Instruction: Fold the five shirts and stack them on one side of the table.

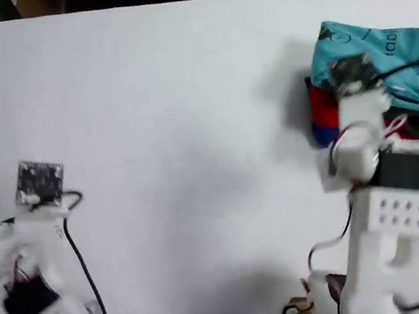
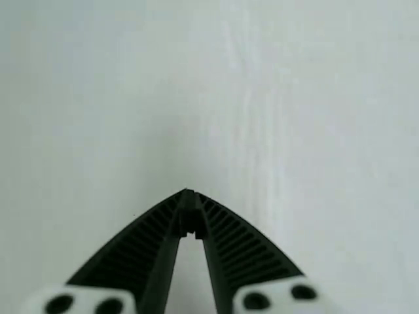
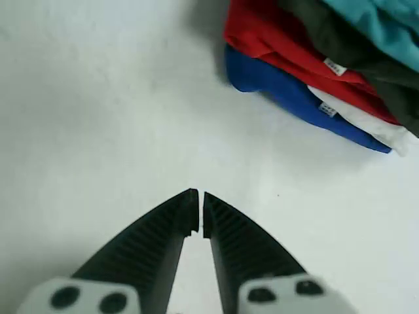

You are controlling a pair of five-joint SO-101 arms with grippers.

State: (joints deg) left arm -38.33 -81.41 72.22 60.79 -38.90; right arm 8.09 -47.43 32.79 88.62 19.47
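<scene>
Left hand: the left hand (image 2: 189,204) has its two black ribbed fingers pressed together at the tips, with nothing between them, over bare white bench (image 1: 151,134).
Right hand: the right hand (image 3: 200,208) is drawn together too, with just a hairline slit between the tips and nothing pinched. It points at bare bench just beside the clothes.
Left arm: the left arm (image 1: 35,309) sits at the near left corner of the bench, well apart from the clothes.
Right arm: the right arm (image 1: 384,218) stands on the right side, and its wrist overlaps the near edge of the pile in the high view.
Stack of shirts: the stack of shirts (image 1: 371,77) lies folded at the far right of the bench.
Layers: a teal shirt (image 1: 383,52) is on top, with a dark shirt (image 3: 340,46) under it. Next comes a red shirt (image 3: 275,39), then a sliver of white shirt (image 3: 370,124), and a blue shirt (image 3: 294,95) is at the bottom, resting on the bench.
Edges: the folded edges are a little uneven, and the blue and red layers stick out on the side nearest the right hand.
</scene>
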